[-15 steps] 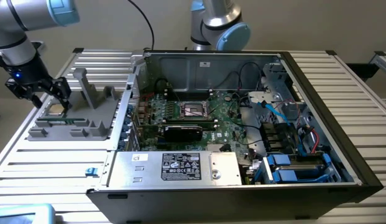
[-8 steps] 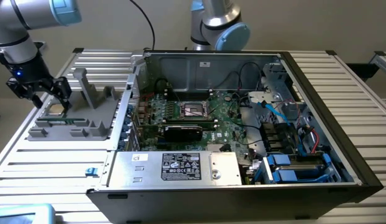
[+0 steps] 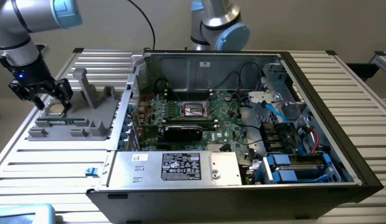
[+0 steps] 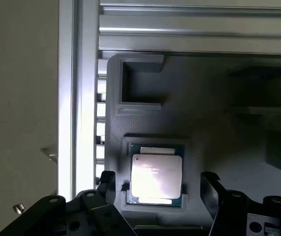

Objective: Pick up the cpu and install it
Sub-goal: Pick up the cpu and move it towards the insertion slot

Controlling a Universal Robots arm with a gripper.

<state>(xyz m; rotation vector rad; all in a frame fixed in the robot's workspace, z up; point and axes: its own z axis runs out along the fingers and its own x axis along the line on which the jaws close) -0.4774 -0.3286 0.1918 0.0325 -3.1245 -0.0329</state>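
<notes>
A Universal Robots arm poises its end effector [image 3: 48, 103] over the cpu [image 3: 56, 110], which lies flat, silver lid up, in a square recess of a grey parts tray [image 3: 87, 119] on the slatted metal counter [image 3: 49, 163]. The fingers are spread as wide as they go and grip nothing. In the wrist view one dark finger stands off each of two opposite sides of the chip, and neither is seen to touch it.

The chip sits directly beneath the end effector, centred in the gap between the fingers. The close-fitting recess appears meant to keep it square and level, so its thin edges face the fingers the same way every time. The wide spread gives both fingers room to straddle those edges without striking the lid. The tips are close to the tray floor.

Well off to the end effector's side, toward the exterior view's right, a desktop computer case [image 3: 317, 93] lies on its side with the panel off. That leaves the motherboard facing up and the open processor socket [image 3: 194, 110] exposed, apparently so the part can be lowered in from above. A black expansion card [image 3: 183, 132] sits just beside the socket, on the side nearer the camera. The cpu has not yet been lifted from its recess, and the socket is empty.
</notes>
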